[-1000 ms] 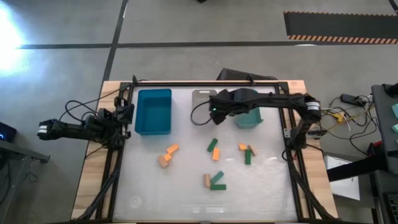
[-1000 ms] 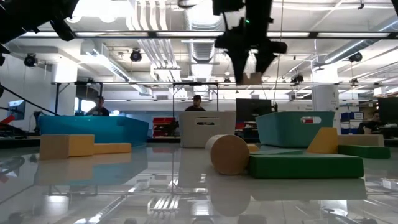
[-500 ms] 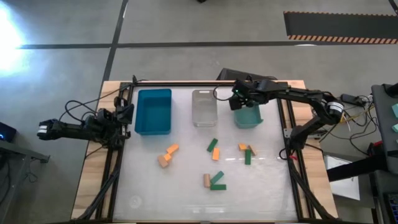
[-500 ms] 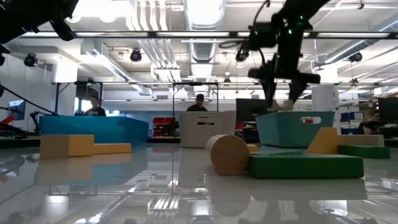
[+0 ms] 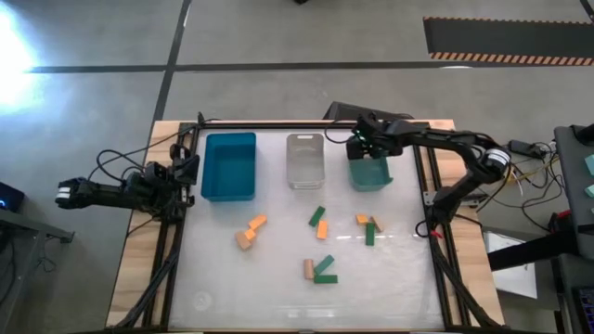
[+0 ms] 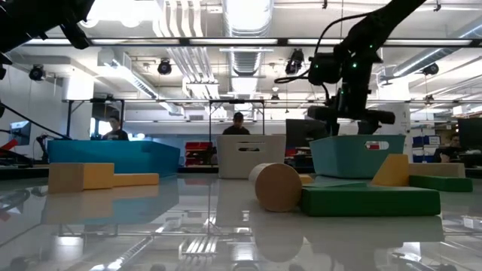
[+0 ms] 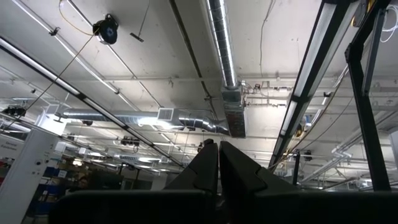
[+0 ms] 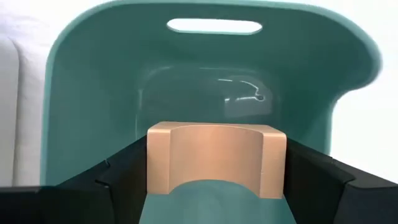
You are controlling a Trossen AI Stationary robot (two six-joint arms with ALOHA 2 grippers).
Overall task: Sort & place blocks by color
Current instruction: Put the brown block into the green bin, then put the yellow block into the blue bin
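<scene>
My right gripper (image 5: pixel 364 148) hangs over the teal bin (image 5: pixel 373 174) at the table's far right and is shut on a pale tan arch-shaped block (image 8: pixel 216 158). In the low view my right gripper (image 6: pixel 351 120) stands just above the bin's rim (image 6: pixel 360 138). My left gripper (image 5: pixel 63 193) waits off the table's left edge, shut and empty, pointing at the ceiling in the left wrist view (image 7: pixel 219 167). Several orange, green and tan blocks lie flat on the table (image 5: pixel 319 223), (image 5: pixel 249 232), (image 5: pixel 369 227), (image 5: pixel 317 269). My right gripper pinches the tan arch block by its two end faces (image 8: pixel 152 163) between its two fingers (image 8: pixel 121 171). The fingers point down into the teal bin. The block sits level across the gap, its curved cut-out toward the wrist, lifted clear of the bin's floor (image 8: pixel 205 99).
A blue bin (image 5: pixel 229 165) and a clear bin (image 5: pixel 305 160) stand beside the teal one along the far edge. The low view shows a tan cylinder (image 6: pixel 276 186) and a green bar (image 6: pixel 369 201) close by. People show in the room beyond (image 6: pixel 238 124).
My right gripper has carried the tan block from over the clear bin toward the table's right edge, to above the teal bin, and has come down toward its rim. It has stayed shut on the block.
</scene>
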